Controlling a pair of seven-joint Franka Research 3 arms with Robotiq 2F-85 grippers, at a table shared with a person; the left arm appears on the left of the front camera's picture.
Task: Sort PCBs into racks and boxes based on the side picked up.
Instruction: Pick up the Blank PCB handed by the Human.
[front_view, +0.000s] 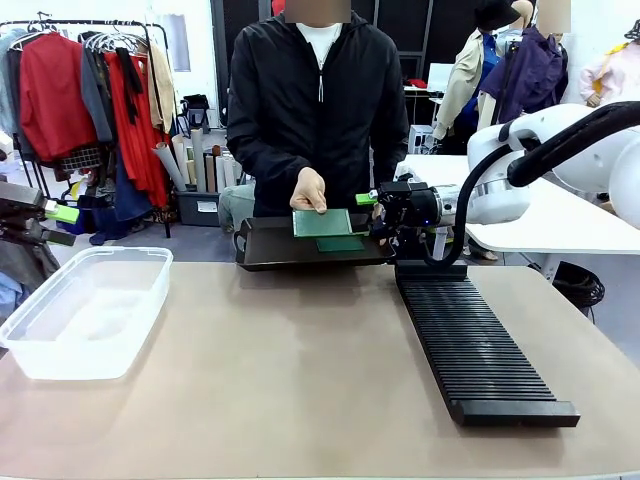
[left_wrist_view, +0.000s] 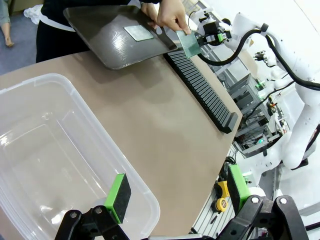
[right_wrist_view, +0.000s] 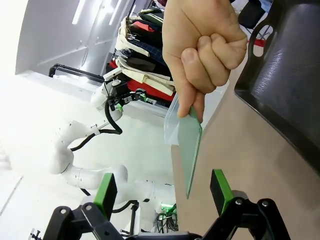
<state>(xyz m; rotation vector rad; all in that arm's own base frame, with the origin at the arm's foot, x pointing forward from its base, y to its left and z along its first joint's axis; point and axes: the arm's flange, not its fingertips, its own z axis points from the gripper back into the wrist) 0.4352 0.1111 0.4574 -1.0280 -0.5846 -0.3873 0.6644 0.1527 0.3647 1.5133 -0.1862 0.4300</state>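
Sitting on tan table (front_view: 300, 390): clear box (front_view: 70, 366), black rack (front_view: 470, 340); clothes rail (front_view: 90, 24) behind. Left claw (left_wrist_view: 177, 192) open; right claw (right_wrist_view: 163, 191) open just short of PCB (right_wrist_view: 190, 145).

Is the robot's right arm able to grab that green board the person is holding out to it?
Probably yes. The right gripper is open, and the PCB hangs edge-on in line with its gap. The person's hand pinches only the far edge, leaving the near edge free for the pads.
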